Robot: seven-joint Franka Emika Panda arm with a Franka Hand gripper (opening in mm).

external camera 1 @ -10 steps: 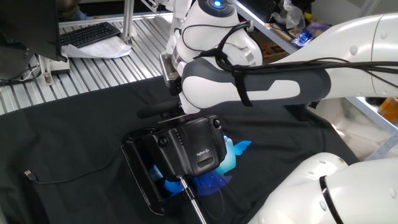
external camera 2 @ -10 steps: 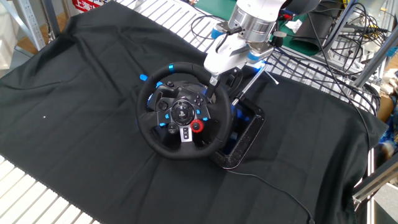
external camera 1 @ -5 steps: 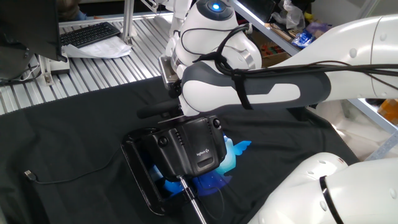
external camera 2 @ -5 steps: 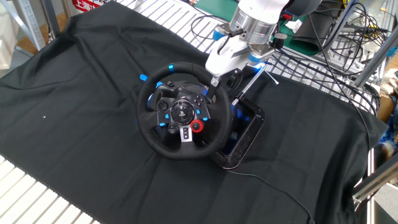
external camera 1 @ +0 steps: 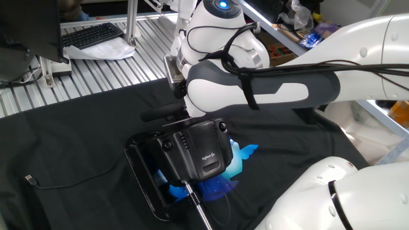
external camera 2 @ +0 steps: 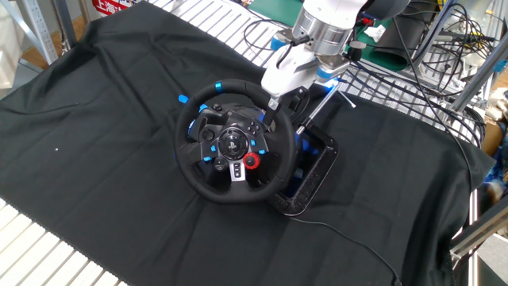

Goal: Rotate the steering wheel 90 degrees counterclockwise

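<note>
The white arm (external camera 2: 325, 20) reaches down from the upper right, wrist near vertical; the end effector (external camera 2: 272, 102) points downward, its fingers hard to make out, so their spacing cannot be told; in one fixed view the forearm (external camera 1: 255, 89) lies horizontal.

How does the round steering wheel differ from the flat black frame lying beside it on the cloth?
The steering wheel is a round ring standing tilted up; the flat frame is rectangular and lies low on the black cloth. The wheel has blue accents and a red knob; the frame looks plain glossy black. The gripper is at the wheel's rim, not the frame. Both are black.
</note>
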